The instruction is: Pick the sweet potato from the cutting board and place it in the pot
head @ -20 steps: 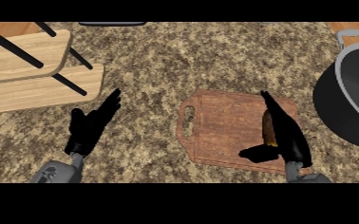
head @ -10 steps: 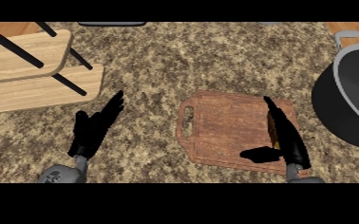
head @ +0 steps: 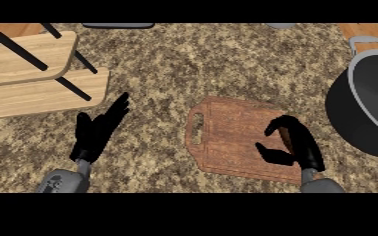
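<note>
**Right hand curled on potato, most of it hidden**

I can see very little of the potato (head: 285, 136): just a thin brown-orange sliver showing between the fingers and thumb of my right hand (head: 297, 147). The rest is covered by the hand, so I can't tell its shape, or whether it's touching the board (head: 229, 137) or lifted off it. It sits over the right part of the board, near the board's right edge.

My right hand is curled round the potato, fingers bent over the far side, thumb coming in from the left. Its forearm is cut off at the near edge.

The pot (head: 358, 115) is cut off by the right edge; only its left rim, dark inside and part of a handle at the far side show. It lies right of the board, apart from the hand.

My left hand (head: 100, 130) is on the left, over the bare counter (head: 207, 65), fingers straight and pointing far-right, holding nothing. Well apart from the board.

Far left: wooden shelves (head: 44, 80) with black bars, partly cut off. Two grey shapes at the far edge, too cropped to identify.
</note>
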Tool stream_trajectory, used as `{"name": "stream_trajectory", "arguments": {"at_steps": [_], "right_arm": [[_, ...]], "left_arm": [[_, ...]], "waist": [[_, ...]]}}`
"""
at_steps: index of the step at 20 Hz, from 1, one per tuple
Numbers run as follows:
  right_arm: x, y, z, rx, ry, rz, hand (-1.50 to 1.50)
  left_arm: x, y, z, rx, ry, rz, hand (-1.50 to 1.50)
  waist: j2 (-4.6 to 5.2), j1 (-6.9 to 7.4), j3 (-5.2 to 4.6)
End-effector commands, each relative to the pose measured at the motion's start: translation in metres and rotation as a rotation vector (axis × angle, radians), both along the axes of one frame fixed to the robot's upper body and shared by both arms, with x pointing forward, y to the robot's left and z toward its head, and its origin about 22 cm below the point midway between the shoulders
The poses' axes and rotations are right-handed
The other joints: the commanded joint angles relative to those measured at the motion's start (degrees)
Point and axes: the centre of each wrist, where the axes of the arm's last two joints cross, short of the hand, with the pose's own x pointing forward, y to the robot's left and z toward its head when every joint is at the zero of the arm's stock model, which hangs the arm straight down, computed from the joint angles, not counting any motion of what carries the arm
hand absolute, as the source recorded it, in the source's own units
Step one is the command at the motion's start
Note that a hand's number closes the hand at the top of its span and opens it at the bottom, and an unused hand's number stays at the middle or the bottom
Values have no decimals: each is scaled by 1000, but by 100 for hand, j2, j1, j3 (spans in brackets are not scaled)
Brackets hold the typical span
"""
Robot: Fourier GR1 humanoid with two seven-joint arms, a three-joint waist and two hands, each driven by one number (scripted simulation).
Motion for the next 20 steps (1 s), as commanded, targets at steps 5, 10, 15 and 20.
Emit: {"name": "stream_trajectory", "arguments": {"at_steps": [5,10,15,20], "right_arm": [[-68,-71,-29,225,-123,-355,150],[-128,-146,-15,385,-323,-674,150],[-231,-203,-19,267,-463,-770,150],[-277,-214,6,216,-481,-784,150]], "left_arm": [[-15,13,-10,-2,8,54,0],[-22,29,-12,14,38,126,0],[-16,11,-11,-9,15,43,0],[2,11,8,6,24,33,0]], "waist": [[53,-382,163],[-40,-787,185],[84,-276,150],[106,-104,132]]}}
